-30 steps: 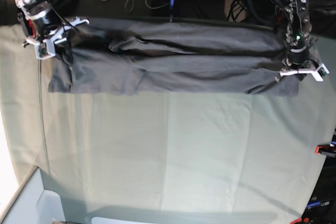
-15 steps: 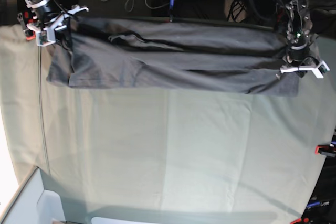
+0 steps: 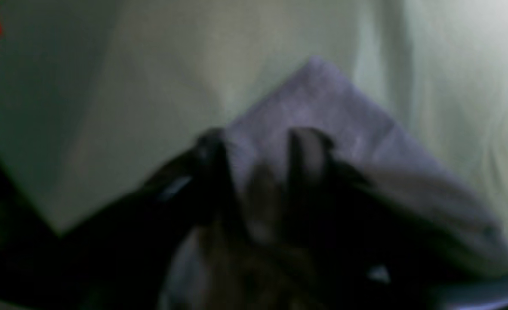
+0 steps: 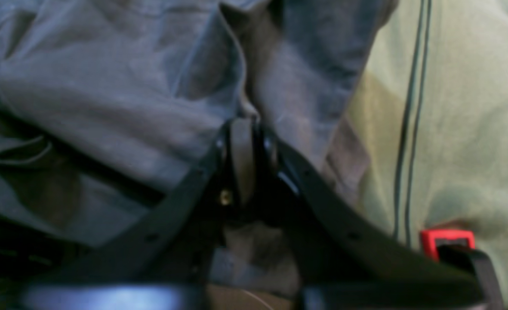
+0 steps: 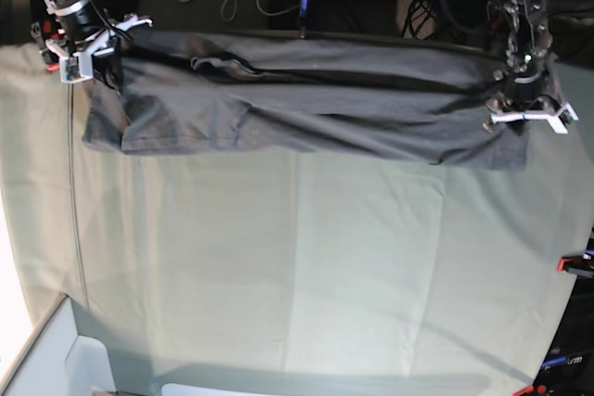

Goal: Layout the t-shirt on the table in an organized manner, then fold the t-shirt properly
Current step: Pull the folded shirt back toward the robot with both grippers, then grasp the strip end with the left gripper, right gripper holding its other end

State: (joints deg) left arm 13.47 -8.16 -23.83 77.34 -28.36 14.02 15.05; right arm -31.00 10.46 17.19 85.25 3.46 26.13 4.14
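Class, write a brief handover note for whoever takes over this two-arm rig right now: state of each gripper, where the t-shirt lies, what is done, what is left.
Left gripper: fingers parted over a corner of the t-shirt; blurred, so whether it grips is unclear.
Right gripper: jaws close together, pinching a fold of the shirt.
T-shirt: stretched as a long band along the far edge of the table, one arm at each end.
Done: shirt stretched out sideways.
Left: smooth the creases, then make the final folds.
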